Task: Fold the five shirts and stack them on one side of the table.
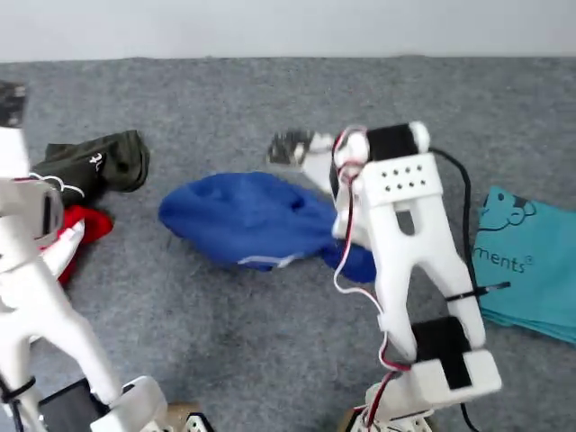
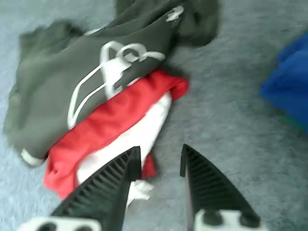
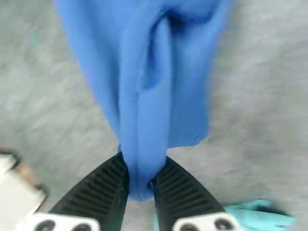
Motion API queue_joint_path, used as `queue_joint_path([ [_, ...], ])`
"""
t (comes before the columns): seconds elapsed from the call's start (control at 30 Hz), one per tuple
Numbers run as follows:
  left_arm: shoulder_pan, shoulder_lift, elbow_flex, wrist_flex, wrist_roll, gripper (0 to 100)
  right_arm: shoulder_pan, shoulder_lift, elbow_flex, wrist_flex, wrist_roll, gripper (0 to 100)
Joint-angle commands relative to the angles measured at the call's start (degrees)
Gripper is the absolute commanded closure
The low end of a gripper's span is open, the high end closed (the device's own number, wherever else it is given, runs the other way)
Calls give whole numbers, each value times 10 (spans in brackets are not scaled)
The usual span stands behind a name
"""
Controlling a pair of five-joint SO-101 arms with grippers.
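Right gripper [image 3: 139, 180] clamps the blue shirt [image 3: 144, 72]. Left gripper [image 2: 159, 163]: jaws parted, empty (teal shirt [image 1: 531, 261] bears dark lettering).

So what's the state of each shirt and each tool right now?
blue shirt: crumpled, one end pinched.
dark green shirt: crumpled, lying over the red shirt.
red shirt: bunched, partly covered.
white shirt: bunched under the red shirt.
teal shirt: flat, looks folded.
left tool: open, empty.
right tool: shut on the blue shirt.
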Motion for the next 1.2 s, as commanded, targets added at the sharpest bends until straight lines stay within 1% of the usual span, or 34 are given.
queue_joint_path([
  [0.0, 73, -9, -3, -14, 10, 859, 15, -65, 99, 6, 12, 990],
  [0.1, 134, 31, -3, -33, 38, 857, 39, -86, 161, -23, 12, 990],
  [0.17, 168, 70, -3, -48, 44, 833, 51, -94, 191, -44, 12, 990],
  [0.27, 215, 133, -6, -65, 45, 786, 55, -102, 225, -69, 12, 990],
  [0.37, 261, 185, -6, -89, 53, 776, 56, -105, 254, -95, 10, 990],
  [0.57, 339, 255, -11, -152, 53, 776, 56, -106, 310, -138, 9, 990],
  [0.7, 369, 306, -59, -171, 55, 776, 56, -106, 337, -163, 7, 990],
  [0.83, 388, 381, -135, -163, 55, 776, 56, -104, 341, -172, -18, 990],
  [1.07, 427, 514, -291, -92, 55, 776, 56, -106, 341, -174, -19, 990],
  [1.17, 430, 572, -348, -62, 55, 782, 56, -106, 341, -169, -19, 990],
])
